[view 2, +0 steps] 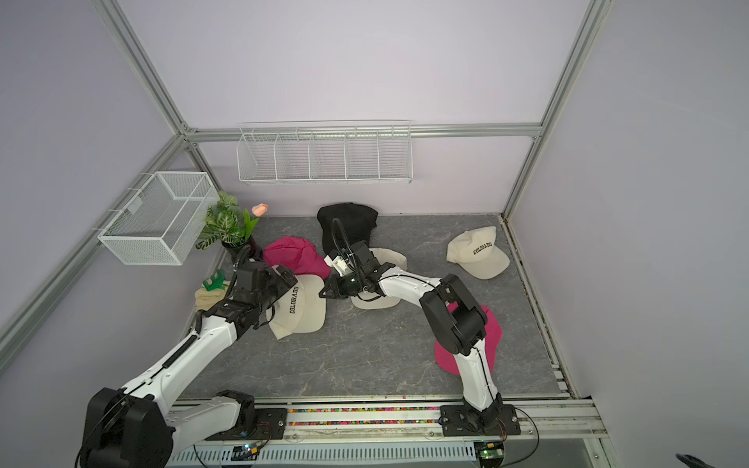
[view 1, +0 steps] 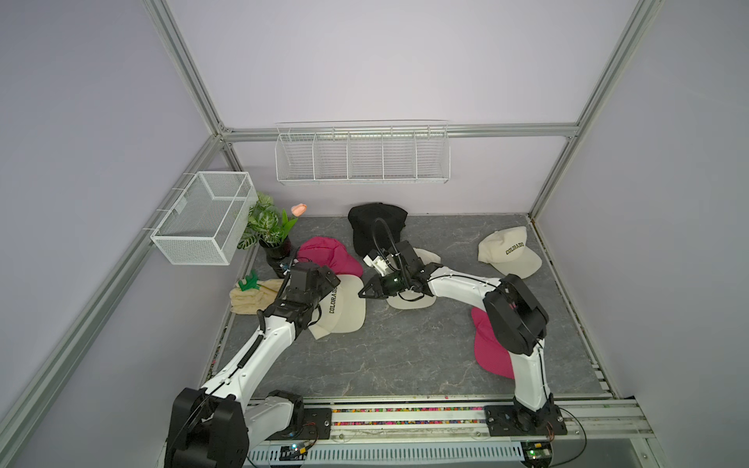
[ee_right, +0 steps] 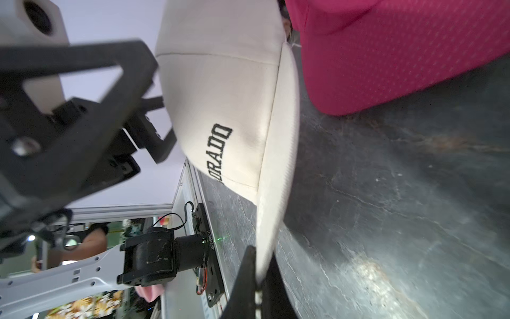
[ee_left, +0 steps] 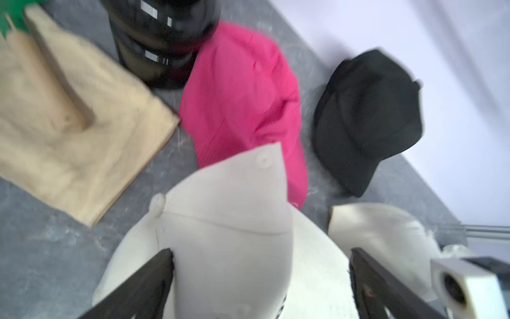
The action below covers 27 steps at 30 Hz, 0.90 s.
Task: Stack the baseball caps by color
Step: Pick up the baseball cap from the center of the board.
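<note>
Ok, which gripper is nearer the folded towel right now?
Left. The left gripper hangs open over the cream cap right beside the towel. The right gripper is beyond that cap, shut on its brim.

Left hand (ee_left: 260,254) wide open, right hand (ee_right: 261,254) tightly shut.

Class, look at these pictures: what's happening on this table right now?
Two robot arms are sorting baseball caps by colour. The right gripper has its jaws shut on the brim of a cream COLORADO cap held up beside a pink cap. The left gripper hangs open over that cap's crown. A black cap sits at the back; another cream cap and another pink cap lie apart on the right.
</note>
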{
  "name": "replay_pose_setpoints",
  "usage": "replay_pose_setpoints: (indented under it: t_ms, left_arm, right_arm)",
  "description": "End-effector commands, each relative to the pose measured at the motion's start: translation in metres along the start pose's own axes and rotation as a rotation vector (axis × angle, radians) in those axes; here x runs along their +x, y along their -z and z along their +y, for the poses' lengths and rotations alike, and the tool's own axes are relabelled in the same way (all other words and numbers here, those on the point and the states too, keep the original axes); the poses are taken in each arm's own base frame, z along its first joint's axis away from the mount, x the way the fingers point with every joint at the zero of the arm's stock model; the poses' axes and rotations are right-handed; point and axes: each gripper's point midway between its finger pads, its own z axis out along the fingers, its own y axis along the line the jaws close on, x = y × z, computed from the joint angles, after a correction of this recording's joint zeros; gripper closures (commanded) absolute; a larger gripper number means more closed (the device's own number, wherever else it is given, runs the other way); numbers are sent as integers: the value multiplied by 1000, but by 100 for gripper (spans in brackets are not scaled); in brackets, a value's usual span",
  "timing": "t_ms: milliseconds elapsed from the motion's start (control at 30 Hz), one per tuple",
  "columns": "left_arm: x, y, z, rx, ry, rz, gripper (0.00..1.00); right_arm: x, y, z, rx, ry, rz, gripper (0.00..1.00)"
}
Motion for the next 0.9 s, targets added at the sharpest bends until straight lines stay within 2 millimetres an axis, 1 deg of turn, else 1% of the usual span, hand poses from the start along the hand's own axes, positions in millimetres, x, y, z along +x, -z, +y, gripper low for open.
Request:
replay_pose_setpoints:
  t_ms: [0, 33, 100, 200, 267, 333, 400, 467, 500, 533, 600, 633, 733, 867]
  left_arm:
    - [-39, 16, -22, 48, -2, -125, 0]
    - [-42, 19, -36, 118, -3, -124, 1]
    - [-45, 30, -77, 318, -21, -130, 0]
    - [-43, 40, -111, 431, -33, -125, 0]
    - [-36, 40, -125, 459, -52, -105, 0]
    - [-32, 38, -133, 484, -45, -91, 0]
    - [-29, 35, -134, 513, 28, -93, 0]
    - [-28, 37, -141, 599, 110, -111, 0]
    - [-30, 40, -147, 638, 124, -116, 0]
    - [-29, 40, -152, 659, 123, -105, 0]
    - [-26, 42, -171, 711, 90, -70, 0]
    - [-24, 43, -179, 737, 76, -57, 0]
    - [-8, 42, -203, 828, 48, 6, 0]
    - [13, 38, -233, 976, 59, 99, 0]
  right_arm:
    - [-29, 29, 12, 41, 80, -215, 93]
    - [-33, 39, 13, 49, 84, -256, 93]
    - [-40, 61, 11, 69, 66, -358, 94]
    - [-50, 96, 16, 93, 62, -525, 94]
    - [-55, 113, 20, 137, 82, -583, 94]
    - [-59, 129, 23, 179, 104, -639, 93]
    - [-64, 146, 24, 201, 107, -723, 94]
    - [-71, 166, 24, 212, 80, -835, 93]
    - [-77, 179, 25, 208, 51, -911, 94]
    - [-73, 184, 18, 213, 32, -951, 93]
    - [-78, 201, 25, 178, 40, -1049, 93]
    - [-80, 206, 27, 169, 34, -1073, 93]
    - [-84, 220, 24, 154, -52, -1130, 93]
    - [-87, 240, 21, 61, -156, -1240, 93]
